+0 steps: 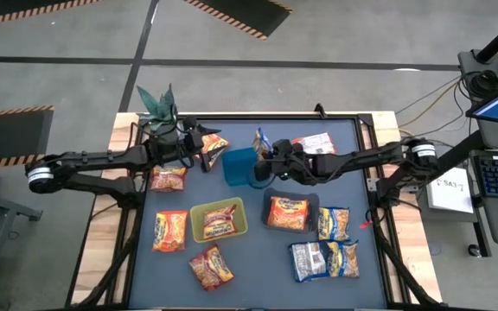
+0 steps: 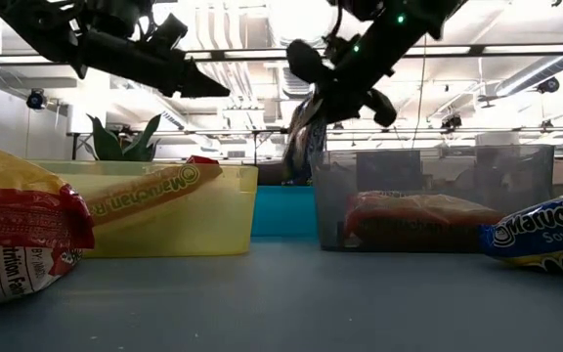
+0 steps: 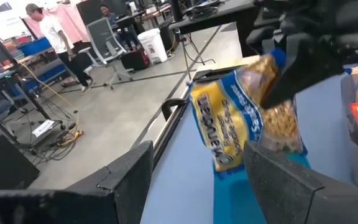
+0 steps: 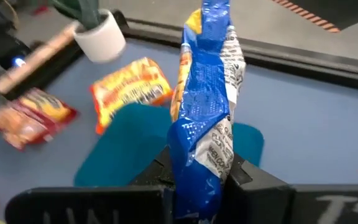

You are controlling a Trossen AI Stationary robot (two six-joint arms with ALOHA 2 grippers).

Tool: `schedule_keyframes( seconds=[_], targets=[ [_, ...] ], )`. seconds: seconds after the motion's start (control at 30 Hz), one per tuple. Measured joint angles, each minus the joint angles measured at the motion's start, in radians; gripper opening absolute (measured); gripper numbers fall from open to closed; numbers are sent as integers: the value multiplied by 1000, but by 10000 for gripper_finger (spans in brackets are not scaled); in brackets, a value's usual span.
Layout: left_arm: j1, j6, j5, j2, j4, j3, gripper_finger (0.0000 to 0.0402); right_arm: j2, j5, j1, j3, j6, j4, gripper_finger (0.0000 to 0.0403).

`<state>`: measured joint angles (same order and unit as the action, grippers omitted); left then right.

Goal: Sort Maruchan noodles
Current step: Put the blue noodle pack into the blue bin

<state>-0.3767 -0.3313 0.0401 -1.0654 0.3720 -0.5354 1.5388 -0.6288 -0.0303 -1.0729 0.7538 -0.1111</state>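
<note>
Right gripper [image 4: 197,180] pinched shut on blue-and-yellow Maruchan packet [image 4: 205,106], blue tray [image 4: 129,149] just below | light, crinkly, slippery, brittle inside; edge-grip best | left gripper [image 3: 191,180] open nearby, empty

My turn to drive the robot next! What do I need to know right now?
Right gripper: shut on a blue-and-yellow packet, held above the blue tray.
Left gripper: open and empty, near the plant at the table's far-left side.
Done: one packet lies in the yellow-green tray, one in the black tray.
Left: drop the held packet, probably into the blue tray. Then sort the loose ones: orange packets on the left, blue-and-yellow ones on the right, and a pink-white one at the far edge.
</note>
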Motion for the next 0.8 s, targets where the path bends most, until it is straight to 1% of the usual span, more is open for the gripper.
schedule_keyframes(
  seconds=[0.2, 0.8],
  targets=[
    [0, 0, 0, -11, 1, 0, 232, 49, -3, 0, -22, -2, -1, 38],
    [0, 0, 2, -24, 1, 0, 232, 115, -4, -3, -19, -8, -10, 38]
  ],
)
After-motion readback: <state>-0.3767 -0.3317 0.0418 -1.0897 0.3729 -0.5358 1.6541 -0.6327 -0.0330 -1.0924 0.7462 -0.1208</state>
